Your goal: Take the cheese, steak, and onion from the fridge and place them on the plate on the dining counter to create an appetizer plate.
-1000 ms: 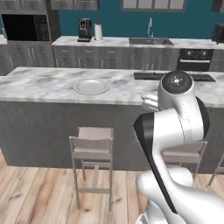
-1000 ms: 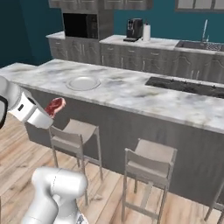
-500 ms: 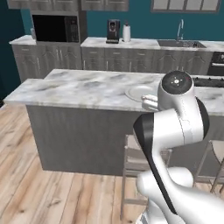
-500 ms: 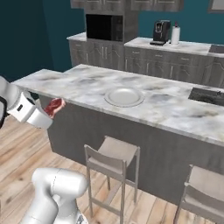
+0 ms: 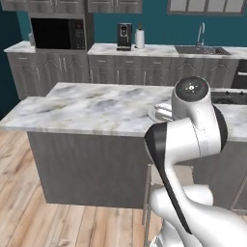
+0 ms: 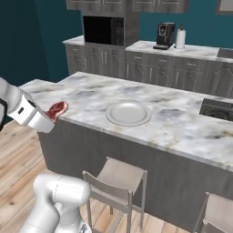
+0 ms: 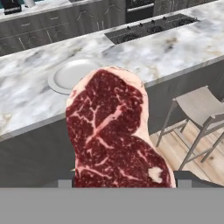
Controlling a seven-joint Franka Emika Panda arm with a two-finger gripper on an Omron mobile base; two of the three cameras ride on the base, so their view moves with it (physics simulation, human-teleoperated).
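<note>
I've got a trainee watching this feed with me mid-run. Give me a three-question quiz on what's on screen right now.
1. True or false: the plate on the dining counter already has food on it.
2. What is the gripper holding? A) cheese B) steak C) onion
3. In the right base view, does the gripper sit over the plate or off to one side of it?

Key:
1. False; the plate is bare.
2. B; a marbled red slab stands between the fingers in the hand view.
3. Off to one side: it is left of the plate, near the counter's front edge.
</note>
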